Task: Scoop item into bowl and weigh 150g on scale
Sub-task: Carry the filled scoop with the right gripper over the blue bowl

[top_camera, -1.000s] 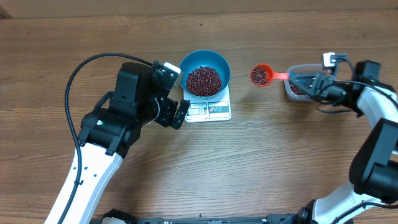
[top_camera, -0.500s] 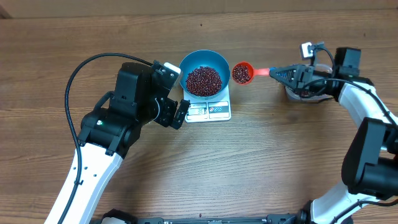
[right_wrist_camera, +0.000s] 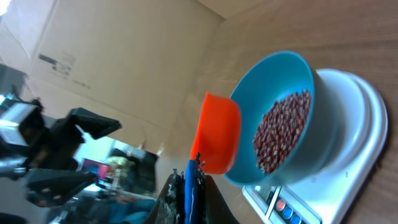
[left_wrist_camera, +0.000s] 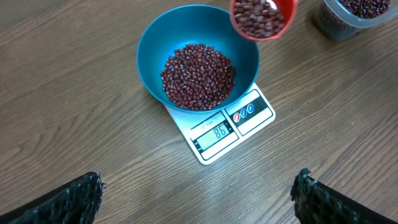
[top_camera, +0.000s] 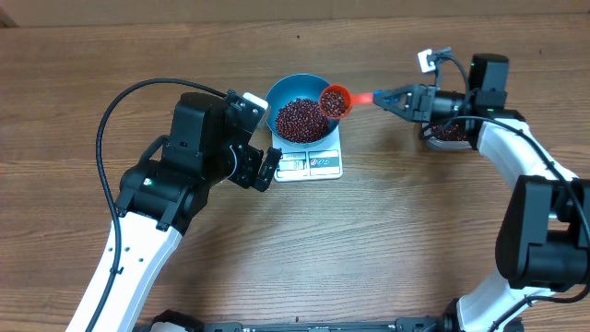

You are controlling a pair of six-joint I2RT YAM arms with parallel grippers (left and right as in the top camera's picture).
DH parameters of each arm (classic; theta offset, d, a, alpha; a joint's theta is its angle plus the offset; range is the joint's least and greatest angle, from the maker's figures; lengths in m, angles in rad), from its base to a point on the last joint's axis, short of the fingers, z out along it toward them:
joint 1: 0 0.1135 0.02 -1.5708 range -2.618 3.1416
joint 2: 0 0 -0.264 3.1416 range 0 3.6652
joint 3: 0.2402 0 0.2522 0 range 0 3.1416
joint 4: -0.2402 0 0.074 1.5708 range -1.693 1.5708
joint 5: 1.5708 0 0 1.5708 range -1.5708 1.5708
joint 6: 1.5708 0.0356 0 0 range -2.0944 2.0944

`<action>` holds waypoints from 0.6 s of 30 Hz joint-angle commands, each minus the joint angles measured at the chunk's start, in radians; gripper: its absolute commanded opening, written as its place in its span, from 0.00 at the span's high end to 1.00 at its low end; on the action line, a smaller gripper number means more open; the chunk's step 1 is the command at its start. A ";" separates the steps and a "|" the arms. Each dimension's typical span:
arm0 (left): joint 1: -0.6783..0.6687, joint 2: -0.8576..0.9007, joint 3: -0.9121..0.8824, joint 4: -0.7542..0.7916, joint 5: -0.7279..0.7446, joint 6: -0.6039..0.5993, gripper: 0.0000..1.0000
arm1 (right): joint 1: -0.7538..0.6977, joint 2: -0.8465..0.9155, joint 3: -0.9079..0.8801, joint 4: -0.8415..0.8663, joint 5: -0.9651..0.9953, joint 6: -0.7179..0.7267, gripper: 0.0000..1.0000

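Right gripper (top_camera: 395, 95), clamped on the scoop (top_camera: 334, 100), holds beans (left_wrist_camera: 260, 14) over the rim of the bowl (top_camera: 288, 88).

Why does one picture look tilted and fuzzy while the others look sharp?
Right wrist: the camera is rolled sideways, so the bowl and scoop look tipped, the room behind soft. Left wrist: crisp, scale digits legible. Overhead: even light, faint shadows.
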 commanded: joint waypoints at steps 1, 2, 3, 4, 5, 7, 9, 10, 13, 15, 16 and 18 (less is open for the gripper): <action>-0.003 -0.012 0.002 -0.001 0.015 -0.006 0.01 | 0.043 0.001 0.001 0.062 0.081 0.007 0.96; -0.003 -0.012 0.002 0.000 0.015 -0.006 0.01 | 0.053 0.001 0.001 0.083 0.101 0.007 0.96; -0.002 -0.012 0.002 -0.001 0.014 -0.006 0.01 | 0.069 0.001 0.001 0.119 0.140 0.006 0.96; -0.003 -0.012 0.002 -0.001 0.015 -0.006 0.00 | 0.074 0.001 0.001 0.129 0.152 0.002 0.96; -0.003 -0.012 0.002 0.000 0.014 -0.006 0.00 | 0.084 0.001 0.001 0.146 0.166 -0.026 0.96; -0.003 -0.012 0.002 -0.001 0.014 -0.006 0.00 | 0.100 0.001 0.001 0.167 0.174 -0.113 0.96; -0.003 -0.012 0.002 -0.001 0.015 -0.006 0.00 | 0.117 0.001 0.001 0.171 0.183 -0.208 0.96; -0.003 -0.012 0.002 0.000 0.014 -0.006 0.01 | 0.124 0.001 0.001 0.171 0.198 -0.230 0.96; -0.003 -0.012 0.002 -0.001 0.014 -0.006 0.01 | 0.144 0.001 0.001 0.171 0.292 -0.293 0.96; -0.003 -0.012 0.002 -0.001 0.014 -0.006 0.01 | 0.151 0.001 0.001 0.171 0.336 -0.334 0.96; -0.003 -0.012 0.002 0.000 0.014 -0.006 0.00 | 0.153 0.001 0.001 0.171 0.351 -0.357 0.96; -0.003 -0.012 0.002 0.000 0.014 -0.006 0.00 | 0.157 0.001 0.001 0.171 0.352 -0.409 0.96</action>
